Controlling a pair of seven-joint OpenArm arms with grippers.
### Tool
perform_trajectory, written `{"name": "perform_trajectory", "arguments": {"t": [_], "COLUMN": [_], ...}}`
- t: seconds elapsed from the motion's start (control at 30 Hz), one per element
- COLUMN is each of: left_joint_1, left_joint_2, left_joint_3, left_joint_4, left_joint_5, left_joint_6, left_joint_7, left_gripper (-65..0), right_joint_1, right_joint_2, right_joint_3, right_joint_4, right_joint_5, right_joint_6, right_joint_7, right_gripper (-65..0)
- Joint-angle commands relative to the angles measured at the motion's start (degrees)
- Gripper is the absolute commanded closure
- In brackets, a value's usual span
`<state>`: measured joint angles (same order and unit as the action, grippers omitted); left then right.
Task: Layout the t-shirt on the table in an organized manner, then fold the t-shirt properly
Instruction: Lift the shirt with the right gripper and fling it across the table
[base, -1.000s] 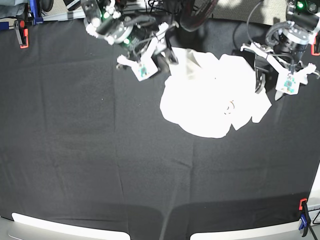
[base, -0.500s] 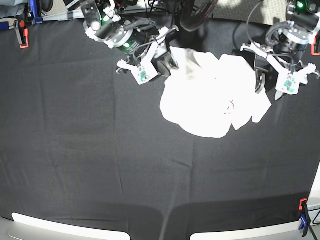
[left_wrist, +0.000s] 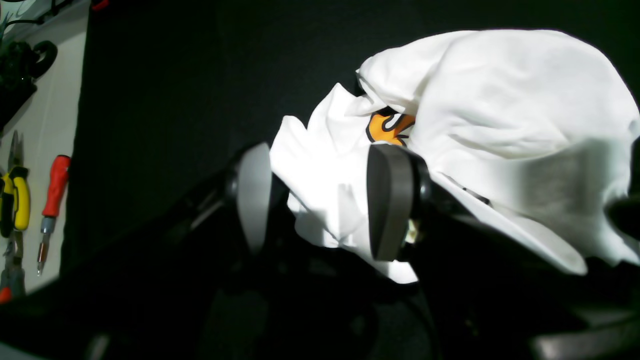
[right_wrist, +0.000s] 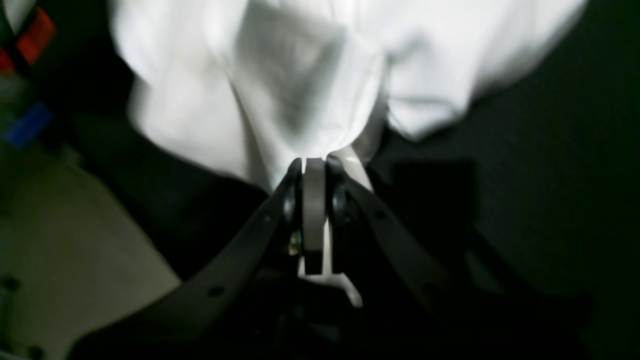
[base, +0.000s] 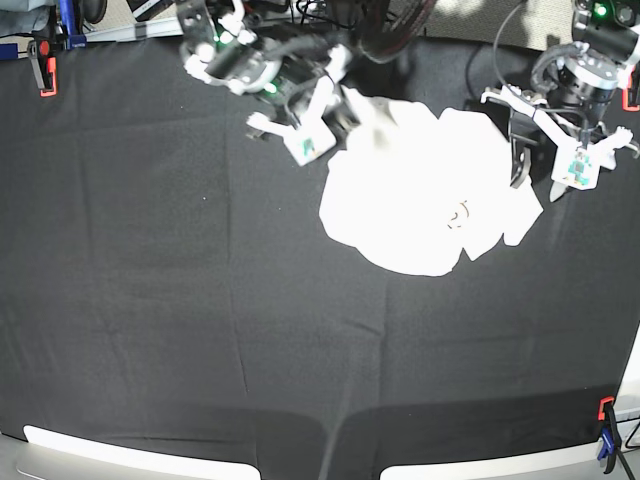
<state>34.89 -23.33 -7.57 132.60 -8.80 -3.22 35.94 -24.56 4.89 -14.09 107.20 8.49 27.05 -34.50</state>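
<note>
You have one t-shirt (base: 420, 190), white and crumpled, on one table (base: 200, 300) draped in black cloth. Two grippers are in sight: the left gripper (left_wrist: 320, 200) and the right gripper (right_wrist: 314, 167). At the table's edges you can count three clamps: one (base: 42, 62) at the far corner, one (base: 606, 432) at the near corner, and one (base: 630, 95) partly cut off.

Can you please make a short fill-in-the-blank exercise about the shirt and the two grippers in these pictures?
1. The right gripper is ____ on an edge of the t-shirt.
2. The left gripper has its jaws ____, with white cloth between them.
3. The table is covered in ____ cloth.
4. The patch of print showing in the left wrist view is ____.

Missing words: shut; open; black; orange
</note>
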Motion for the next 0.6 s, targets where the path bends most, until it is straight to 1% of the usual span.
{"name": "perform_trajectory", "arguments": {"t": [0.0,0.13,0.27,0.43,0.57], "left_joint_1": [0.0,0.0,0.0,0.0,0.0], "left_joint_2": [-0.3,-0.3,-0.3,-0.3,-0.3], "left_joint_3": [-0.3,-0.3,-0.3,-0.3,-0.3], "left_joint_4": [1.0,1.0,1.0,1.0,1.0], "left_joint_5": [0.2,0.2,0.2,0.2,0.1], "left_joint_6": [0.2,0.2,0.2,0.2,0.2], "left_joint_7": [-1.7,-1.7,-1.7,-1.7,-1.7], "left_gripper": [-28.8,-28.8,-28.8,-28.8,-28.8], "right_joint_1": [0.0,-0.3,-0.2,0.0,0.1], "right_joint_2": [0.9,4.5,7.8,12.1,14.7], "right_joint_3": [1.4,9.3,20.6,35.9,47.5], "right_joint_4": [1.4,1.6,1.6,1.6,1.6], "right_joint_5": [-0.2,-0.4,-0.3,5.6,6.8], "right_joint_6": [0.2,0.2,0.0,0.0,-0.1], "right_joint_7": [1.0,1.2,2.4,3.2,3.2], "right_gripper": [0.0,0.0,0.0,0.0,0.0]}}
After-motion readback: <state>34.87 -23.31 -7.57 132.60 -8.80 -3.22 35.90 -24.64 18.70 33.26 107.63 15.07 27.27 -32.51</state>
